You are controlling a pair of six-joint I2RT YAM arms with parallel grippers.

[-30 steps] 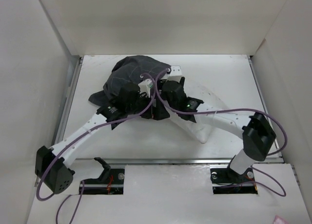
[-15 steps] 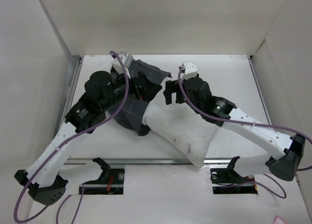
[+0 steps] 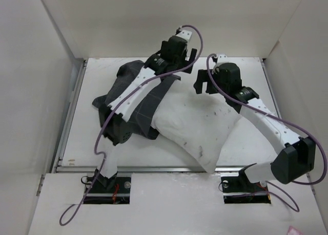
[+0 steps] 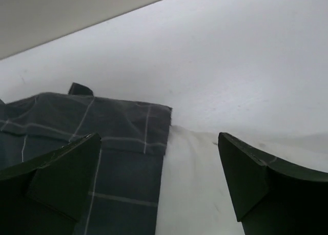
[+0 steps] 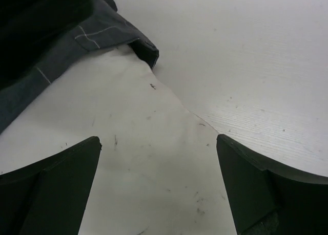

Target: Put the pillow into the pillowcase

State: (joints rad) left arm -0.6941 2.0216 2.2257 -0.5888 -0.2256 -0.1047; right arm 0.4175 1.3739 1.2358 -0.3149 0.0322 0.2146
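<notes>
One soft speckled pillow (image 3: 200, 127) sits partly in a wrinkled pillowcase (image 3: 127, 73).

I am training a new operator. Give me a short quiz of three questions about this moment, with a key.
1. True or false: the pillow lies wholly inside the pillowcase.
2. Which gripper holds cloth? A) left gripper B) right gripper C) neither
3. Fill in: the bare part of the pillow lies on the ___ arm's side.
Key: 1 false, most of it is bare; 2 C, both stand open and empty; 3 right.
</notes>
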